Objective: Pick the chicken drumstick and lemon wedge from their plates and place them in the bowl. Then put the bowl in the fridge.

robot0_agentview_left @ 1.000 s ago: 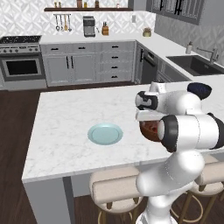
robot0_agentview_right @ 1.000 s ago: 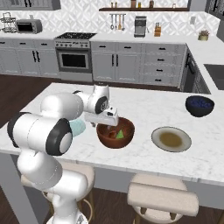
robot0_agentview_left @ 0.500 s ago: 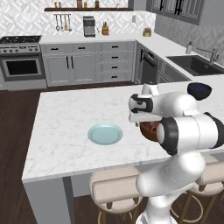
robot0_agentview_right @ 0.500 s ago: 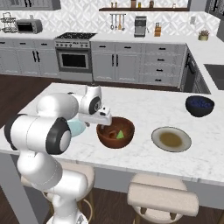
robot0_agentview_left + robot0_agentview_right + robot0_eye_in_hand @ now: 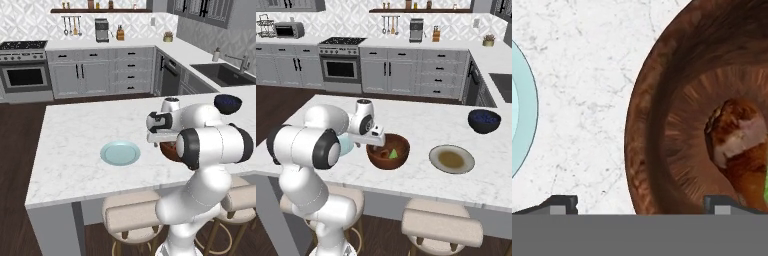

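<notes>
Over the left rim of the bowl (image 5: 662,130), the end effector (image 5: 639,202) is hanging with its jaws spread wide and gripping nothing; one fingertip is sitting outside the wall and the other inside. The bowl is resting on the marble surface (image 5: 75,135) between the blue-green plate (image 5: 120,152) and the beige plate (image 5: 451,159). The chicken drumstick (image 5: 739,145) is lying in the bowl, and the lemon wedge (image 5: 392,154) is showing as a green point beside it, so the filling seems done and lifting the bowl for the fridge looks like the step in hand.

To do it well, the fingers should be straddling the rim squarely, dropping low enough to bite the wall, then closing firmly. A one-sided pinch may let the bowl tilt, so a level, slow lift is advisable.

From the left base camera, the arm is covering most of the bowl. In the hand camera the bowl and drumstick are cut off at the right edge, and the lemon is only a green sliver there. How high the fingertips are sitting above the rim is hard to judge.
</notes>
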